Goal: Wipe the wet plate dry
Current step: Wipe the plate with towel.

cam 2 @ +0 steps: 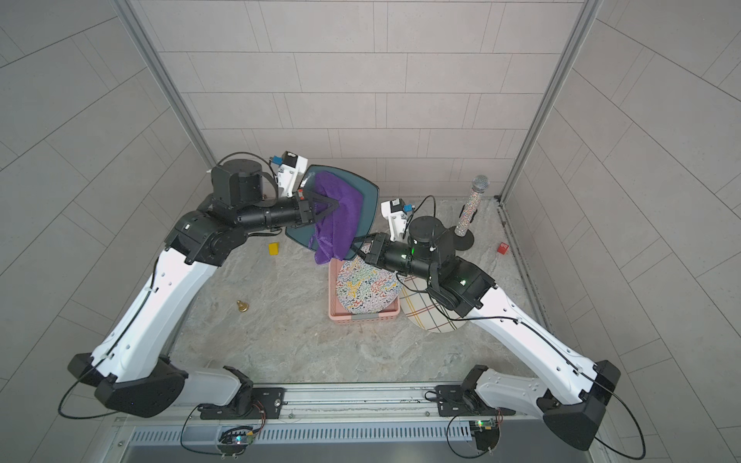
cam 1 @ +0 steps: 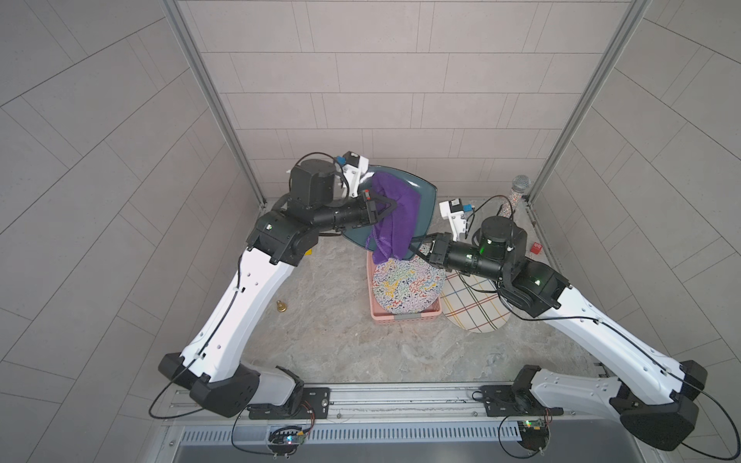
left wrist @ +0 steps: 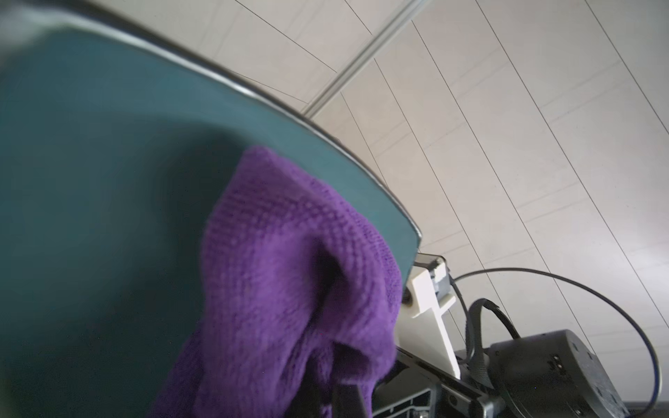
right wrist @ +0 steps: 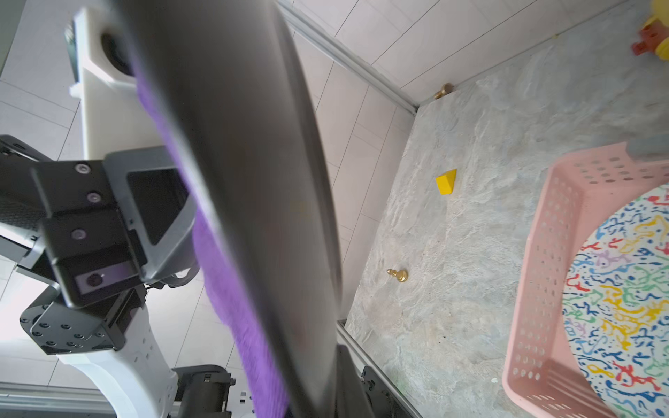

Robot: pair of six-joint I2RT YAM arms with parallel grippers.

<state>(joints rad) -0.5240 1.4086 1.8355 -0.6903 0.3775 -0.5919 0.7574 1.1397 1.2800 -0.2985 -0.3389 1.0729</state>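
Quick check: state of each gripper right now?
Left gripper: shut on the purple cloth, which lies against the teal plate.
Right gripper: shut on the teal plate's lower edge, holding it up off the table.

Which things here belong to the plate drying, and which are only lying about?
For the job:
- blue-green plate, held by the right claw
- purple cloth, held by the left claw, lying against the plate

Lying about:
- pink basket
- patterned plate in it
- checked plate
- microphone
- red block
- yellow block
- small brass piece
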